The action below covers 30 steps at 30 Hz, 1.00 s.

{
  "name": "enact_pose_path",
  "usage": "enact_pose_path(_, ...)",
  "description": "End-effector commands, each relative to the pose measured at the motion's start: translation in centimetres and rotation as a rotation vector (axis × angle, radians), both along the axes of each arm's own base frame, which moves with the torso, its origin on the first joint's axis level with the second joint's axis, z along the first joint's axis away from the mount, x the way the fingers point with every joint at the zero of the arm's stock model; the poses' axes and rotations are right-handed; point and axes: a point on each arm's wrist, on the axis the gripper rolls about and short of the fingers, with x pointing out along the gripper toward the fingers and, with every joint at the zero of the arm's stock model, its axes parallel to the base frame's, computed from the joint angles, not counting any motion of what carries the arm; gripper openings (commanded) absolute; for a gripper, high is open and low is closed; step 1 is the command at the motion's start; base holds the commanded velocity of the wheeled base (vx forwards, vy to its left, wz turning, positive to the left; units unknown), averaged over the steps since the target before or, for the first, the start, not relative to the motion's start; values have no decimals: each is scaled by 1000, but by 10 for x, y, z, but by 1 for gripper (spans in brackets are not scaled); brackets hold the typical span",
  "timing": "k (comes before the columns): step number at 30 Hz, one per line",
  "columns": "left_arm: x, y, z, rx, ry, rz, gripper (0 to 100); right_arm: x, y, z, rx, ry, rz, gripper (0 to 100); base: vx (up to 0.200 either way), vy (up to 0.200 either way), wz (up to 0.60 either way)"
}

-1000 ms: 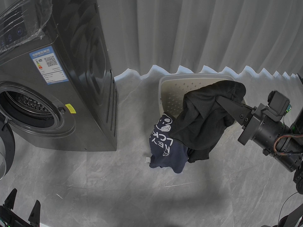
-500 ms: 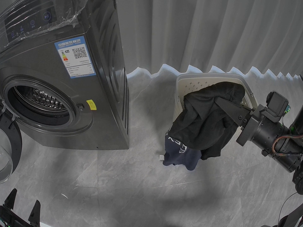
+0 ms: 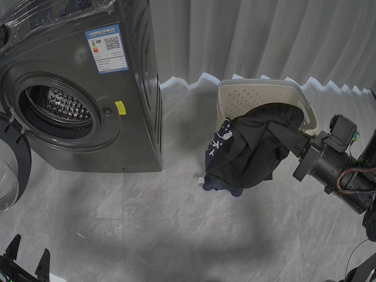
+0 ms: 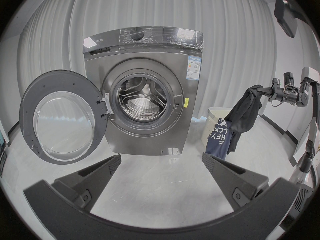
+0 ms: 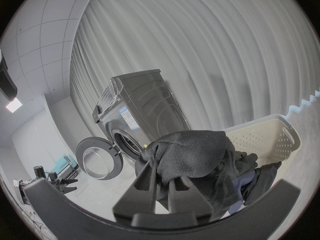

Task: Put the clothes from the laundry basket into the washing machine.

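Observation:
My right gripper [image 3: 275, 128] is shut on a black garment [image 3: 250, 153], held up over the near side of the cream laundry basket [image 3: 254, 93]. A navy printed T-shirt [image 3: 219, 138] hangs tangled under the black cloth. In the right wrist view the gripper [image 5: 163, 172] pinches the black garment [image 5: 190, 154] in front of the basket [image 5: 266, 137]. The grey washing machine [image 3: 78, 110] stands to the left with its round door [image 3: 9, 169] swung wide and the drum [image 4: 143, 99] bare. My left gripper [image 3: 30, 245] sits low at the near left, open and holding nothing.
Grey tiled floor [image 3: 156, 224] lies open between the machine and the basket. A pleated white curtain [image 3: 254, 28] closes off the back. The open door [image 4: 63, 117] juts out on the machine's left side.
The whole head view has shifted, so the camera has moved: the machine's front and drum now show more fully. The right gripper keeps its hold and the hanging clothes have swung slightly.

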Motion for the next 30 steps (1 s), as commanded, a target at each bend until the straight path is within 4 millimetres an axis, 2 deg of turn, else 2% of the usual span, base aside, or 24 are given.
enact_pose_path(1, 0, 0, -5, -1, 3, 0, 100, 1, 0, 0, -1, 1, -2, 0, 0, 200, 0)
enact_pose_path(23, 0, 0, -5, -1, 3, 0, 100, 3, -3, 1, 4, 1, -19, 0, 0, 200, 0)
enact_pose_path(30, 0, 0, -5, -2, 3, 0, 100, 7, -10, 5, 15, -16, -56, 0, 0, 200, 0)
